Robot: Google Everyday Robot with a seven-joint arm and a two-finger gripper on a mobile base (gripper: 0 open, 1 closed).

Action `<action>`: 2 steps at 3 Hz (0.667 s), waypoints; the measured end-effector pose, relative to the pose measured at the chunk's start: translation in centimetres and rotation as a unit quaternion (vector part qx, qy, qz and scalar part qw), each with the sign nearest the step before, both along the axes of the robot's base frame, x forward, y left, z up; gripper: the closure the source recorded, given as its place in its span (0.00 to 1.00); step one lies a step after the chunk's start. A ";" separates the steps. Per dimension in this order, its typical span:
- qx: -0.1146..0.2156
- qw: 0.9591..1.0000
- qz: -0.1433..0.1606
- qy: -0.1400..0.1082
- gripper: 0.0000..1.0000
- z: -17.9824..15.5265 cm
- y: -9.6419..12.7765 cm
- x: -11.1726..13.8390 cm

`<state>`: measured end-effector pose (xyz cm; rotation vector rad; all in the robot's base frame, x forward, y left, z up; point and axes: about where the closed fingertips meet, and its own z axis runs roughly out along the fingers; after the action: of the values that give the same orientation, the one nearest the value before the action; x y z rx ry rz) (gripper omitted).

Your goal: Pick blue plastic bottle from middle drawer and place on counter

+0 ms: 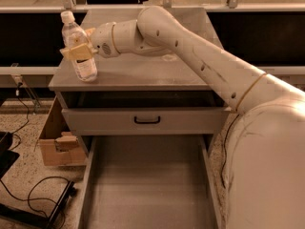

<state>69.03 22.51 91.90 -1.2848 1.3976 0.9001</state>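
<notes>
The blue plastic bottle (80,49), clear with a white cap, stands slightly tilted at the left front of the counter (152,66), its base on or just above the surface. My gripper (78,50) is at the bottle's middle, its tan fingers (72,54) opening around the bottle's body. My arm reaches in from the right across the counter. The middle drawer (147,185) is pulled fully out below, and its grey floor is bare.
A shut grey drawer front with a black handle (147,120) sits under the counter. A cardboard box (59,144) stands on the floor at the left of the cabinet, with black cables (33,199) near it. A rail and dark shelf run behind the counter.
</notes>
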 end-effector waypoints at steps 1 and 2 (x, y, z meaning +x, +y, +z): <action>0.000 1.000 0.001 0.000 0.12 0.0 0.2 -0.1; -0.002 1.000 0.002 -0.003 0.00 0.3 0.4 0.0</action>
<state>69.08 22.89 92.20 -1.2928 1.3941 0.8963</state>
